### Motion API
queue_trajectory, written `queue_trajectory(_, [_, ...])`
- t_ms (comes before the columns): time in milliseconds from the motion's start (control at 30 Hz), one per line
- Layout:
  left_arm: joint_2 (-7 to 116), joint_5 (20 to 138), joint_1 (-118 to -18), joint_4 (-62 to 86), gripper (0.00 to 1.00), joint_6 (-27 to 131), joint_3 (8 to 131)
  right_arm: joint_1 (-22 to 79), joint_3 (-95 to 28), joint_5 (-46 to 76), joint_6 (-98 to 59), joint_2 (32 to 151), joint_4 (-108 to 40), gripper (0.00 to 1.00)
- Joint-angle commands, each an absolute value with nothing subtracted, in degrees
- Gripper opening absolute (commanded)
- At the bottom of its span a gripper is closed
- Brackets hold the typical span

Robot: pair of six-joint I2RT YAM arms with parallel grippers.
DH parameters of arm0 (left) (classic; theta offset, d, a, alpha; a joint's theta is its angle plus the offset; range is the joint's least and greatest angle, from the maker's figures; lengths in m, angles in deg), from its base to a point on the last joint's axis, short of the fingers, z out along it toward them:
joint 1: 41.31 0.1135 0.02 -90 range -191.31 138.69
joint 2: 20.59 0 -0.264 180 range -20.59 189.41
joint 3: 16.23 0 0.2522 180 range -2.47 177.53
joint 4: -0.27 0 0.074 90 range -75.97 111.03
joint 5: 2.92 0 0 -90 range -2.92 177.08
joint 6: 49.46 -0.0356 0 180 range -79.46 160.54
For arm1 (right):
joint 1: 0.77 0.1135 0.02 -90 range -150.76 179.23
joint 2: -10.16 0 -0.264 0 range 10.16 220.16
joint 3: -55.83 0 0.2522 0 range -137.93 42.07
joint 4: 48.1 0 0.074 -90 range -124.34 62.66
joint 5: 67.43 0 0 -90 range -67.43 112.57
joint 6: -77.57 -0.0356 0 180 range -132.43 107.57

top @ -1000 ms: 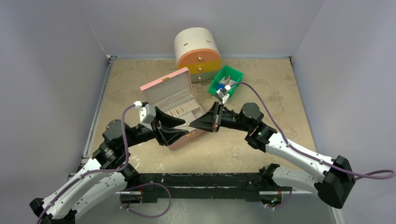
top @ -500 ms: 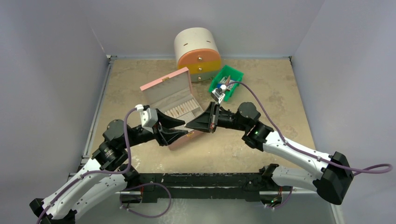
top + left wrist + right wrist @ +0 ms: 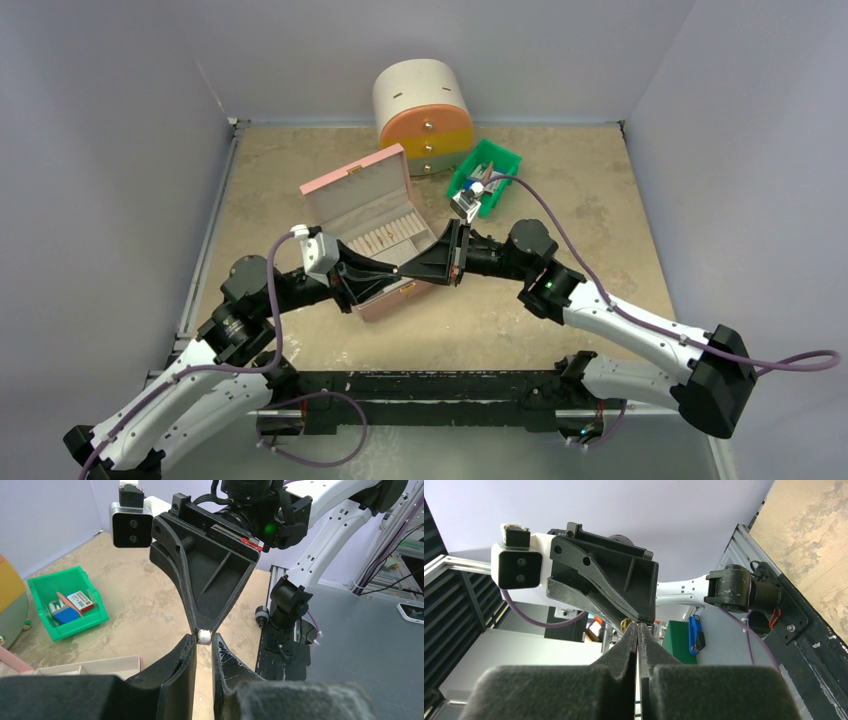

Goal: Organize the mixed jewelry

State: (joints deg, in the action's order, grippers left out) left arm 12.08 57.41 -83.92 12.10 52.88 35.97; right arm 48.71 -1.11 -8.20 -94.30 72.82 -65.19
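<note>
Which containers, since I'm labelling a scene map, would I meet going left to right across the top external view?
pink jewelry box → round drawer cabinet → green bin

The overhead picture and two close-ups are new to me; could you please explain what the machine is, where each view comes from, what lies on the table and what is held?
Two robot arms, the left arm and the right arm, are bolted at the near edge of the table. The overhead picture comes from a fixed camera above and behind them; each close-up from a camera on one wrist, looking along its own jaws. On the table stand an open pink jewellery box, a round drawer unit and a green bin of coloured items. Their tips meet above the box. The right jaws are shut on a small gold ring; the left jaws flank it, but whether they grip it I cannot tell.
</note>
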Motion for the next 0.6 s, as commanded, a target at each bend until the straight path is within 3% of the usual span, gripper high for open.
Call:
queue_trajectory(0, [12.73,54.78,-83.87,11.01,0.13,51.38,37.2,49.24,-3.9,-8.9,-94.29,73.0,-69.22,0.0])
queue_trajectory(333, [13.03,54.58,-83.93,11.59,0.0,50.84,37.76,49.66,-3.51,-8.99,-94.1,73.54,-69.27,0.0])
queue_trajectory(567, [12.3,57.13,-83.9,12.27,0.0,50.69,37.84,49.65,-3.09,-8.9,-93.69,73.17,-69.48,0.03])
